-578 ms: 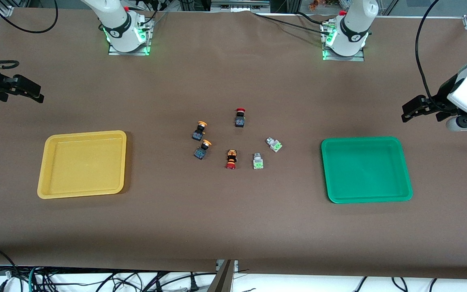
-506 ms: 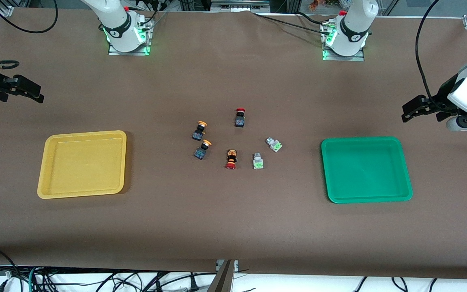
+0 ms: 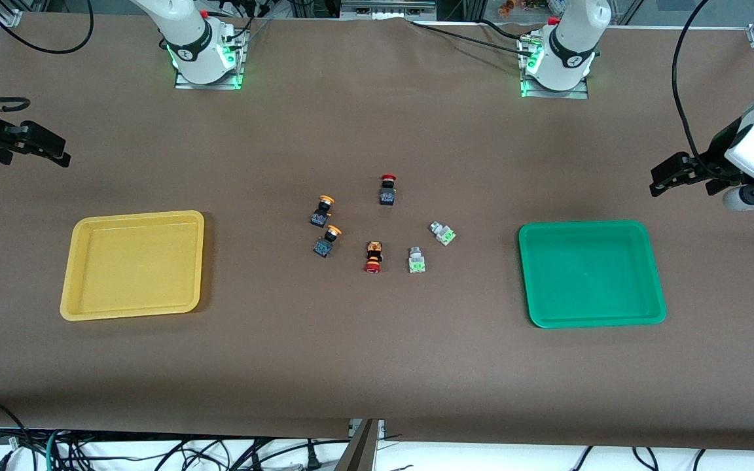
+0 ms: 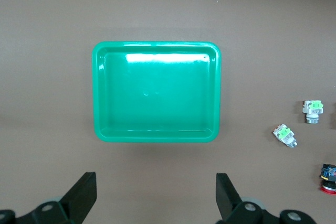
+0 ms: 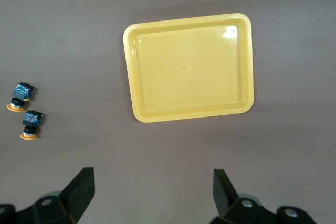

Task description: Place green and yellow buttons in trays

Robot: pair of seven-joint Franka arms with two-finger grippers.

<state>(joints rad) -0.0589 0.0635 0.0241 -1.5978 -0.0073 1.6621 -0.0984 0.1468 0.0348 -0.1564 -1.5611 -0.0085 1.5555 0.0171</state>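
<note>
Two yellow buttons (image 3: 322, 210) (image 3: 327, 241) and two green buttons (image 3: 442, 233) (image 3: 417, 260) lie mid-table, between the empty yellow tray (image 3: 133, 265) and the empty green tray (image 3: 592, 273). My left gripper (image 3: 657, 183) is open and empty, up in the air past the green tray, at the left arm's end of the table. My right gripper (image 3: 56, 152) is open and empty, high past the yellow tray at the right arm's end. The left wrist view shows its open gripper (image 4: 156, 192), the green tray (image 4: 156, 92) and both green buttons (image 4: 313, 111) (image 4: 284, 135). The right wrist view shows its open gripper (image 5: 155, 190), the yellow tray (image 5: 190, 66) and both yellow buttons (image 5: 21, 96) (image 5: 30, 124).
A red-capped black switch (image 3: 387, 190) stands farthest from the front camera in the cluster. A red-capped switch with an orange body (image 3: 373, 256) lies between the yellow and green buttons. Brown paper covers the table; cables hang at its front edge.
The left arm's wrist has shifted very slightly. The buttons, the trays and the right arm have not moved.
</note>
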